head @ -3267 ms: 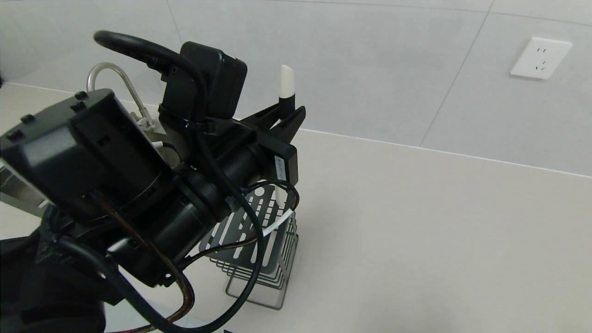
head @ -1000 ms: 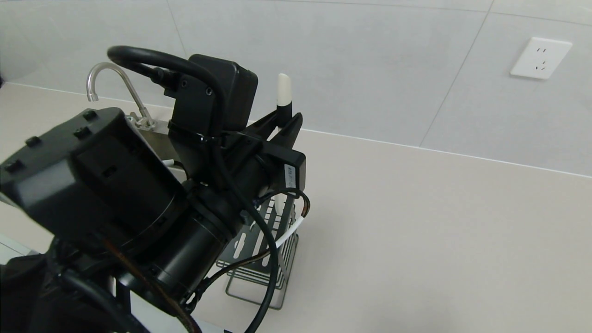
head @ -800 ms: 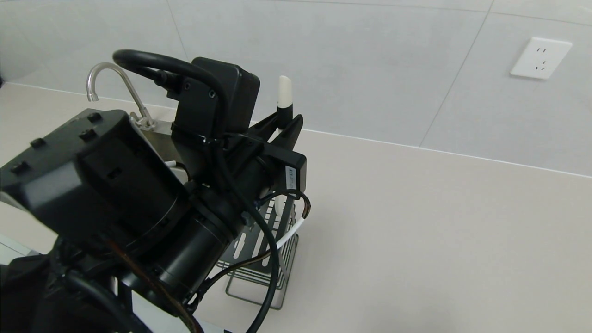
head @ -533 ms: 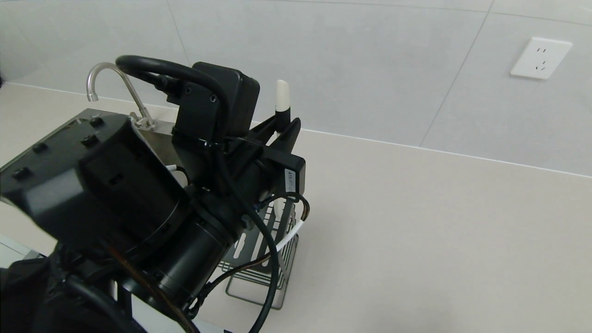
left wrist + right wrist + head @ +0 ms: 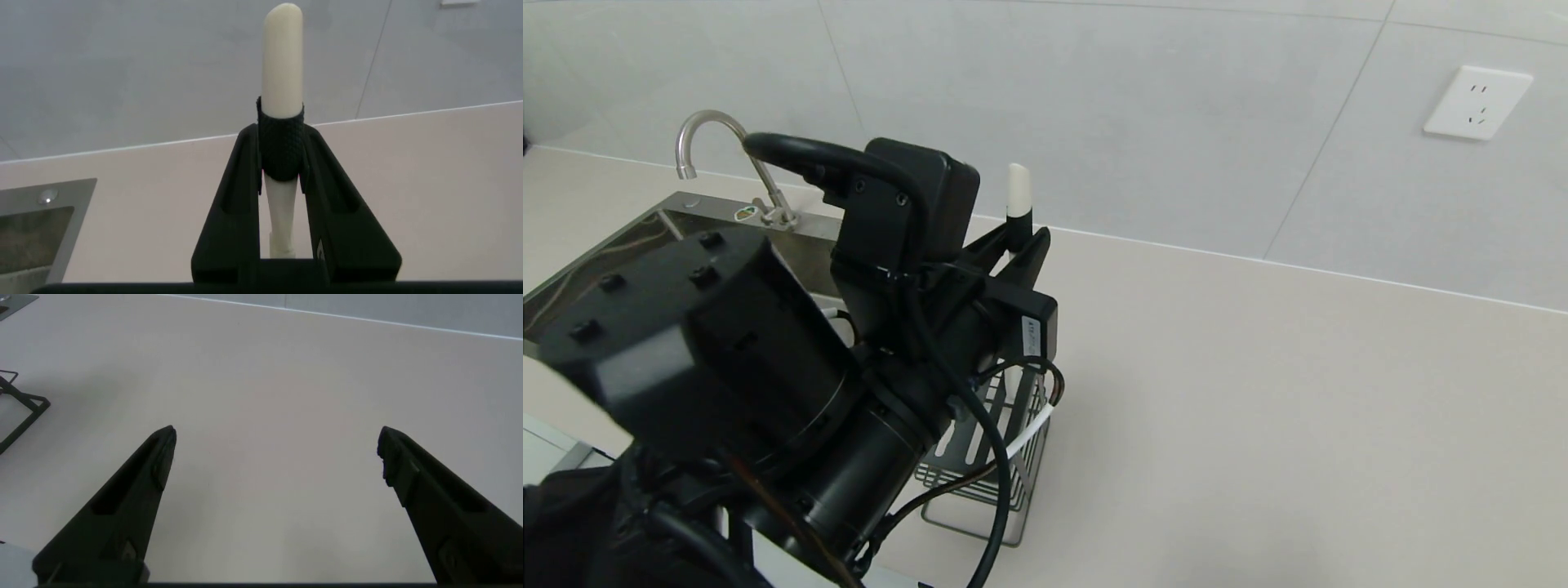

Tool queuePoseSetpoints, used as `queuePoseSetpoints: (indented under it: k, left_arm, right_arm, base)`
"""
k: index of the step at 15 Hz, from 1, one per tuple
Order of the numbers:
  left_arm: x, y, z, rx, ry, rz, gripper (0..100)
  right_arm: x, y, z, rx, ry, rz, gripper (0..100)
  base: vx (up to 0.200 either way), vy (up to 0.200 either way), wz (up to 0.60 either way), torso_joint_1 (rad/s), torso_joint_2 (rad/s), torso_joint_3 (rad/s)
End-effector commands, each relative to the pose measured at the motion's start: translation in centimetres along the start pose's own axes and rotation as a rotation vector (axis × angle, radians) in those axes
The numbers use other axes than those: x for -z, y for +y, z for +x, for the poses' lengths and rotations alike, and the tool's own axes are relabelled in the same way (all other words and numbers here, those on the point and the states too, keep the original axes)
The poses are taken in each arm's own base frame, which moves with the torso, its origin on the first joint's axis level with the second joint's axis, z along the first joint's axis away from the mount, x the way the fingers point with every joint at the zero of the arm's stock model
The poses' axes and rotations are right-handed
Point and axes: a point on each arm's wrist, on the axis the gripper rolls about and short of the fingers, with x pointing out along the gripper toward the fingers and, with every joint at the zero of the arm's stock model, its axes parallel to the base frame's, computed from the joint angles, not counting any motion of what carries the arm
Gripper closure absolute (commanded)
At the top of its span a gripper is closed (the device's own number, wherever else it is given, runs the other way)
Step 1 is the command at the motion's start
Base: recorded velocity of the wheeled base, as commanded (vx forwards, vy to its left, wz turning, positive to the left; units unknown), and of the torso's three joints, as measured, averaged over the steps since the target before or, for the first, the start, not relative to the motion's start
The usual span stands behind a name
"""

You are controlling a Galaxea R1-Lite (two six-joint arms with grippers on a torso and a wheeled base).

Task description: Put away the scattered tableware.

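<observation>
My left gripper is shut on a cream-white utensil handle that stands upright, its rounded end sticking up above the fingers. In the left wrist view the same handle is pinched between the black textured pads. Directly below it on the counter stands a grey metal cutlery rack of wire and slotted sheet. The arm hides most of the utensil's lower part. My right gripper hangs open over bare counter with nothing between its fingers.
A steel sink with a curved faucet lies at the left, behind the rack. The beige counter stretches bare to the right. A tiled wall with a socket closes the back. The rack's foot edges the right wrist view.
My left arm has lowered, carrying the upright utensil down toward the rack. More of the sink now shows behind the arm. The gripper stayed shut on the handle.
</observation>
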Motion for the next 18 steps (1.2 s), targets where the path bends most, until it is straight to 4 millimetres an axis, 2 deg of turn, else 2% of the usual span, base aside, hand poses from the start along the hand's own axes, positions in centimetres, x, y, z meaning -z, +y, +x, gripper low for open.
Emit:
queuePoseSetpoints:
  k: [1, 5, 9, 10, 15, 17, 18]
  left_arm:
    - [1.0, 0.1, -0.4, 0.005, 0.033, 0.005, 100]
    - [1.3, 0.1, -0.5, 0.012, 0.042, 0.006, 100]
    - [2.6, 0.1, -1.1, 0.026, 0.087, -0.027, 100]
    - [2.5, 0.1, -1.1, 0.024, 0.086, -0.029, 0]
    - [2.4, 0.5, -0.8, 0.027, 0.075, -0.030, 0]
    - [1.8, 0.6, -1.1, 0.123, 0.039, -0.014, 0]
    - [1.5, 1.0, -1.9, 0.185, 0.017, 0.013, 0]
  right_arm:
    - [0.0, 0.0, 0.0, -0.001, 0.002, 0.000, 0]
    - [0.0, 0.0, 0.0, 0.001, 0.002, 0.002, 0]
    - [0.0, 0.0, 0.0, 0.001, 0.002, 0.002, 0]
    - [0.0, 0.0, 0.0, 0.001, 0.002, 0.002, 0]
    - [0.0, 0.0, 0.0, 0.002, 0.002, 0.005, 0]
    - [0.0, 0.0, 0.0, 0.002, 0.002, 0.005, 0]
    - [0.0, 0.0, 0.0, 0.002, 0.002, 0.005, 0]
  base:
    - [0.000, 0.000, 0.00, 0.000, 0.00, 0.000]
    - [0.000, 0.000, 0.00, 0.000, 0.00, 0.000]
    - [0.000, 0.000, 0.00, 0.000, 0.00, 0.000]
    - [0.000, 0.000, 0.00, 0.000, 0.00, 0.000]
    - [0.000, 0.000, 0.00, 0.000, 0.00, 0.000]
    - [0.000, 0.000, 0.00, 0.000, 0.00, 0.000]
    - [0.000, 0.000, 0.00, 0.000, 0.00, 0.000]
